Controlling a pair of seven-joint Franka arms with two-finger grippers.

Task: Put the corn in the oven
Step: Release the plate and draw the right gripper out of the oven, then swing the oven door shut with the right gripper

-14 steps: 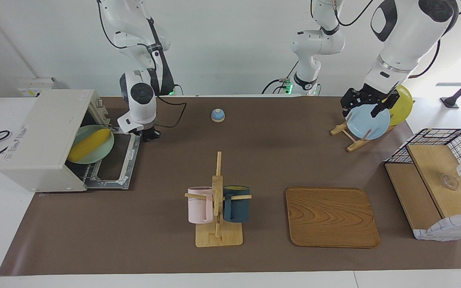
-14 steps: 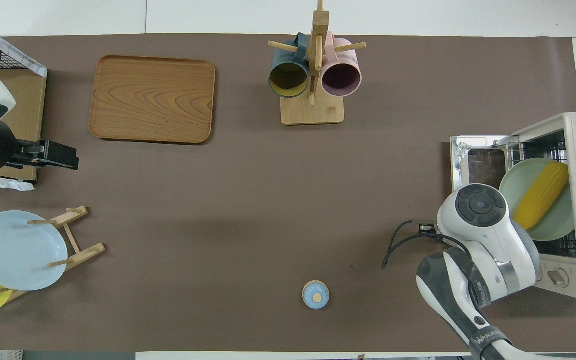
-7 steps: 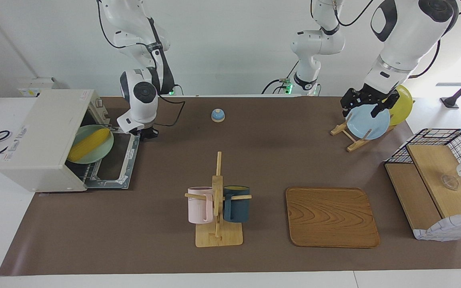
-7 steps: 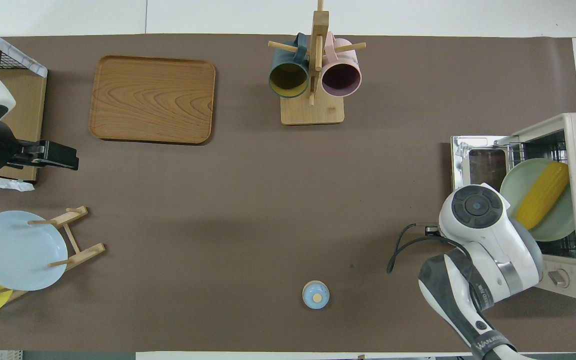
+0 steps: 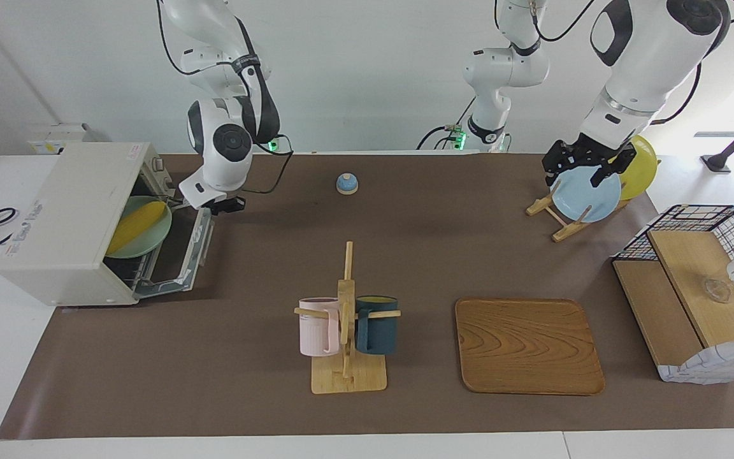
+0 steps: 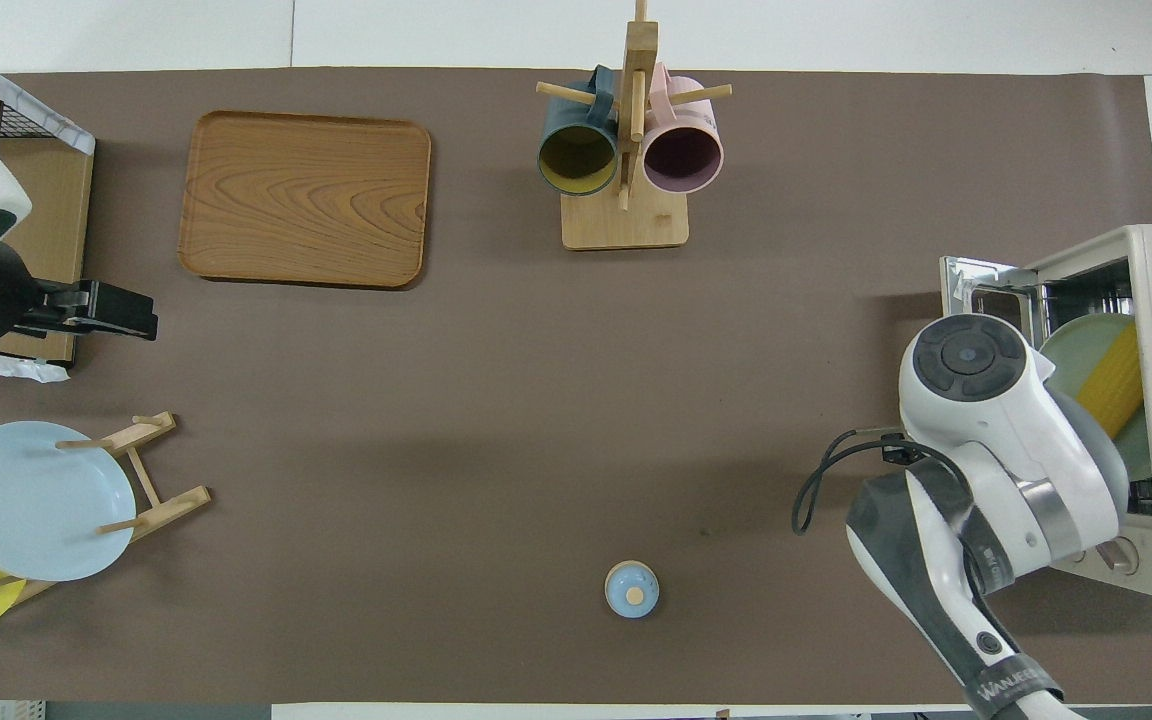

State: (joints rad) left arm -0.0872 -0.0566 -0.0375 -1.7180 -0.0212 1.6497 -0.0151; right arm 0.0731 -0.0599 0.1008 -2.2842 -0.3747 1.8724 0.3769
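Corn [image 5: 136, 224] sat in the oven [image 5: 67, 223].
Your closed right tool [image 5: 225, 205] touched its half-raised door [image 5: 190, 248]; left tool [image 5: 587, 167] gaped.

Wooden tray [image 5: 528, 345], mug rack [image 5: 347, 331] — two mugs, small blue bell [image 5: 346, 183], plate rack [image 5: 561, 213], wire basket [image 5: 705, 287]

Brown table [image 5: 265, 395] bears oven [image 5: 67, 223], tray [image 5: 528, 345] (wooden), bell [image 5: 346, 183].

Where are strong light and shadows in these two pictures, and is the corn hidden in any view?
Facing view: daylight glares at the table's end near the wire basket; the corn shows plainly inside the oven. Overhead view: the right arm covers part of the corn and casts a soft shadow on the mat.
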